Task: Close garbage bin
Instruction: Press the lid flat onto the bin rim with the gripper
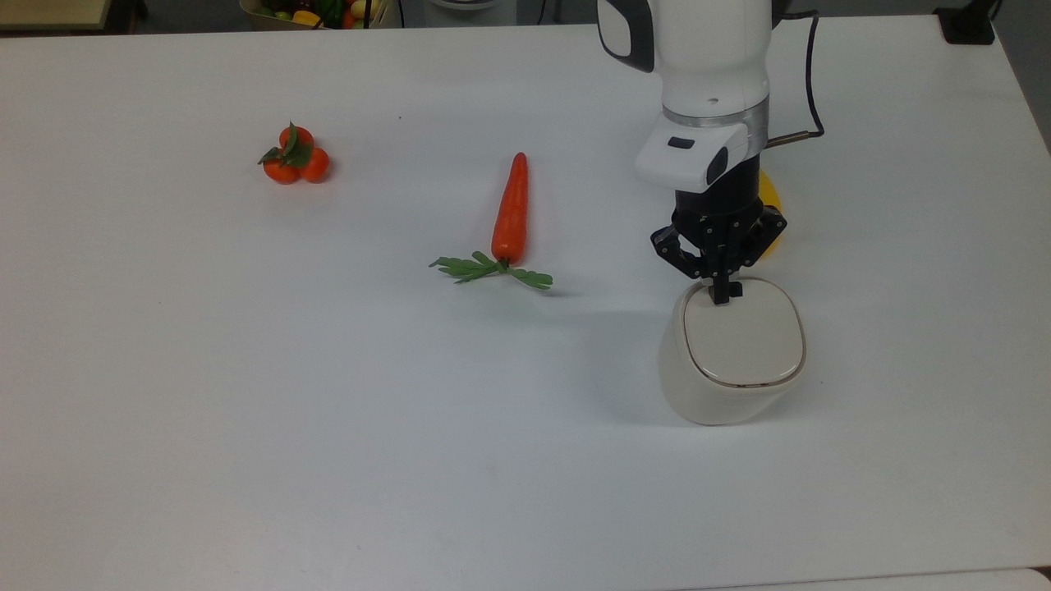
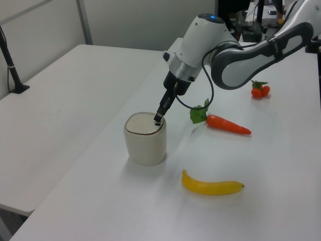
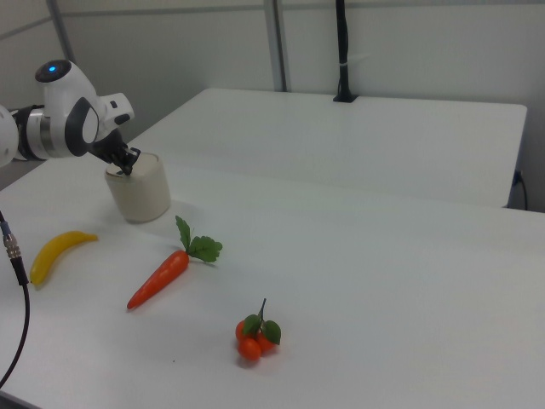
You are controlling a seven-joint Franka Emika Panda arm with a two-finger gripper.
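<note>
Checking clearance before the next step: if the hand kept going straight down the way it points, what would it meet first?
The garbage bin. The hand points down at the bin's flat lid near the black tab, fingers shut; it looks already touching or just above it, so more travel would press the lid.
</note>
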